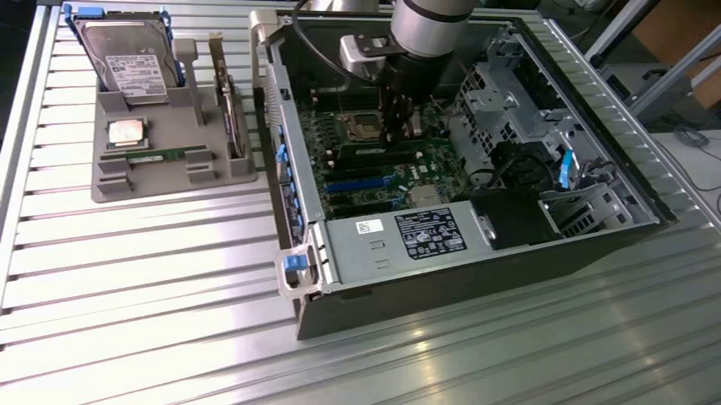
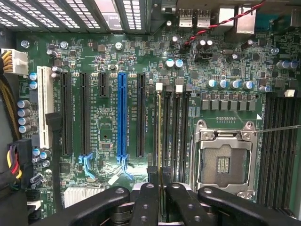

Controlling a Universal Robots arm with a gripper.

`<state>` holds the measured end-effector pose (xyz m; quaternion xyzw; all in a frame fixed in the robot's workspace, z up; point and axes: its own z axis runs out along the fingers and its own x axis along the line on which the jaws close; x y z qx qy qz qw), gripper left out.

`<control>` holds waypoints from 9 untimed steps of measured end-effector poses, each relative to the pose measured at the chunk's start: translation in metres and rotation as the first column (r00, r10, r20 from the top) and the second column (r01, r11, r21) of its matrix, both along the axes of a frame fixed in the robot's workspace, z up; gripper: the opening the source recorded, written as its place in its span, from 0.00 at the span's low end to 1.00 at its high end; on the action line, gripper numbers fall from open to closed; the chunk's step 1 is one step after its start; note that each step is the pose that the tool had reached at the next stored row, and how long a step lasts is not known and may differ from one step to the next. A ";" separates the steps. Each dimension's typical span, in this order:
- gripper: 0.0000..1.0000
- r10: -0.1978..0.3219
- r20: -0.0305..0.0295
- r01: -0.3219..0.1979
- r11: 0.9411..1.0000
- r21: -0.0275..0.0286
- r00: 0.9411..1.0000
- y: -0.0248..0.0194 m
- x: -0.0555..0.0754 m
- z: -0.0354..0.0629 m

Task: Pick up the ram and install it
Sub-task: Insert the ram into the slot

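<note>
One ram (image 2: 160, 141) stands edge-on between your gripper (image 2: 159, 200) fingers, clenched on its upper edge, and its lower edge sits along a memory slot (image 2: 161, 127) just beside the empty CPU socket (image 2: 223, 160). In the exterior view your gripper (image 1: 400, 126) is down inside the open case (image 1: 338, 253), directly over the motherboard (image 1: 372, 160). You are at the install step, by my reading: the pick-up is done and the stick is lined up with the slot, though I cannot tell whether it is seated or only resting in the guides. A second stick (image 1: 152, 155) lies on the grey tray (image 1: 169, 181) on the counter (image 1: 135, 278), well apart from your gripper. Seating calls for a straight, even downward push with the stick kept upright, until both end latches close.
</note>
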<state>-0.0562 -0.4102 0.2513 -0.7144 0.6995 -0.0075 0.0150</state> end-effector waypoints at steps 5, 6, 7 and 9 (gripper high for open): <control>0.13 0.000 0.000 0.000 1.000 0.000 1.000 -0.0001 0.000 -0.0036; 0.13 0.000 0.000 0.000 1.000 -0.001 1.000 -0.0001 0.000 -0.0048; 0.13 0.000 0.000 0.000 1.000 -0.002 1.000 -0.0001 0.000 -0.0056; 0.13 0.000 0.000 0.000 1.000 -0.003 1.000 -0.0001 0.000 -0.0068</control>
